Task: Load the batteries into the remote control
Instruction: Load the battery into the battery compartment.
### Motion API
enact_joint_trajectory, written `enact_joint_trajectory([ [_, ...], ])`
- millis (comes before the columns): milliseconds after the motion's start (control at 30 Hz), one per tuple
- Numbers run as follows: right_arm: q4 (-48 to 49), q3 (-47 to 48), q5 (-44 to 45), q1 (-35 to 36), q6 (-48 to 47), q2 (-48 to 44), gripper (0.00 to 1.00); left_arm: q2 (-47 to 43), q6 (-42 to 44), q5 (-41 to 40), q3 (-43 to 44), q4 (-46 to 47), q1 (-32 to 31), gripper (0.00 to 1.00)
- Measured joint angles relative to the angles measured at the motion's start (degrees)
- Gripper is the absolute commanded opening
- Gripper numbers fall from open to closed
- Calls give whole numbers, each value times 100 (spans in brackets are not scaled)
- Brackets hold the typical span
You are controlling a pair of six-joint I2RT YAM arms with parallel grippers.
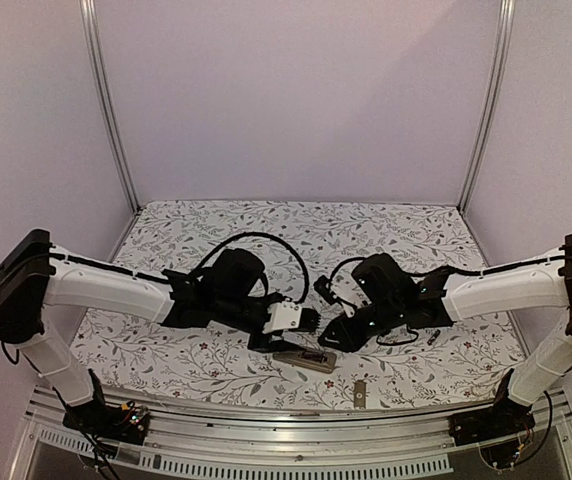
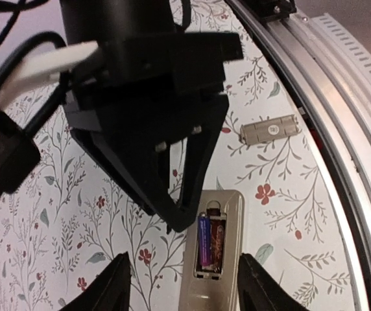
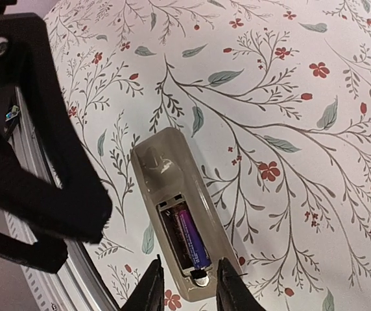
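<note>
The remote control (image 2: 229,214) lies back up on the floral cloth near the table's front edge, also seen in the top view (image 1: 306,358) and the right wrist view (image 3: 166,162). Its battery bay is uncovered and holds one purple-wrapped battery (image 2: 203,238) (image 3: 193,241); the dark slot beside it is empty. My left gripper (image 2: 185,288) (image 1: 311,322) is open, its fingers standing either side of the remote's body. My right gripper (image 3: 190,288) (image 2: 179,217) hovers at the bay's contact end, jaws narrowly apart, holding nothing.
The small flat grey cover piece (image 2: 271,128) (image 1: 360,393) lies on the cloth between the remote and the metal front rail (image 2: 341,129). A small dark object (image 1: 432,336) lies under the right forearm. Both arms crowd the front middle of the table.
</note>
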Motion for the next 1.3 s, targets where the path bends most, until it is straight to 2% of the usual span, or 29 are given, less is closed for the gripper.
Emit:
enact_joint_trajectory([
  [100,44,2,-85,-7,-203,44,25,-96,116,-201,-409,9,90,61],
  [233,63,26,-188,-7,-420,232,15,-15,208,-334,-918,13,293,62],
  [767,188,227,-629,-44,-538,796,17,627,186,-398,-885,310,396,62],
  [933,175,264,-662,-44,-632,859,12,658,175,-393,-844,321,396,60],
  [1300,175,302,-798,-44,-741,951,11,756,83,-391,-780,376,365,56],
])
